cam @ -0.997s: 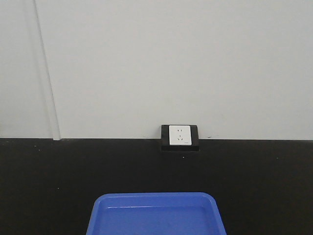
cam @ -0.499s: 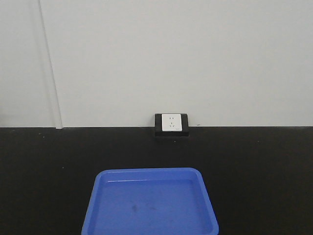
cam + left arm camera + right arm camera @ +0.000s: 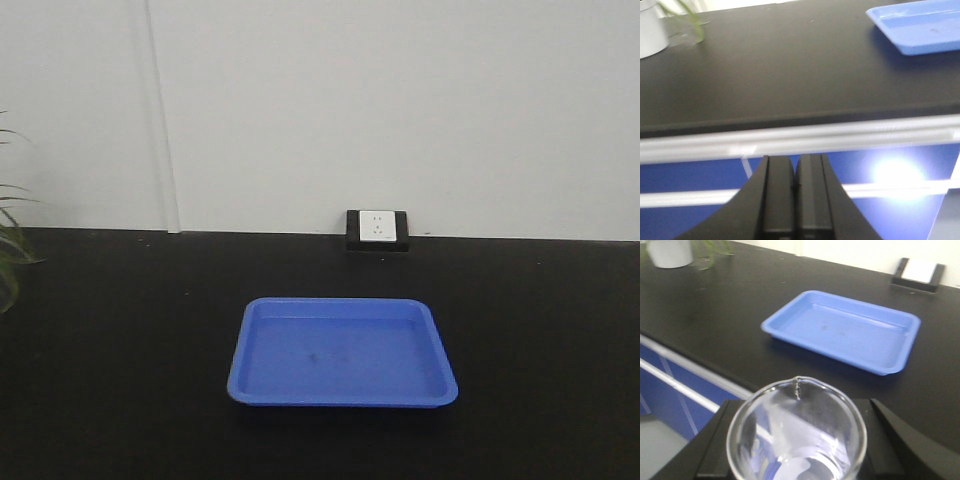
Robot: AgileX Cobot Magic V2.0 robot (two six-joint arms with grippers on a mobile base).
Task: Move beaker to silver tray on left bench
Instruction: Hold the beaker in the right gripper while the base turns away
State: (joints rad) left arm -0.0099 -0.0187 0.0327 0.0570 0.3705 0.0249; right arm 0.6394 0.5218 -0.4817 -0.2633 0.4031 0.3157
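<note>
At the far left, one potted plant is seen: thin green leaves [image 3: 10, 250] rising from a white pot [image 3: 650, 30] set on the black tabletop [image 3: 120, 330]. The left fingers [image 3: 780, 190] are pressed flat together with no gap between them, and nothing is held. They are poised just in front of the tabletop's pale front edge.

Near the middle of the tabletop one blue tray [image 3: 340, 350] is laid, empty. Behind it, against the wall, one white socket [image 3: 378, 228] in a black frame is mounted.

To the right, one beaker [image 3: 796, 435] is carried upright between the right fingers [image 3: 887, 445], which are closed against its wall on either side. It is held in the air in front of the tabletop, well apart from the blue tray, and it appears to be empty. Its base is cut off by the picture's edge. The silver tray is shown in no view, so none can be counted.

The beaker is judged to be light, stiff and fragile. It is thin clear glass, smooth and probably slippery in the grip. It is best taken across the straight wall below the flared rim and away from the pouring lip. Firm but moderate pressure is called for, since a hard squeeze could crack it and a loose one could let it slide. It should be kept upright and set down gently.
</note>
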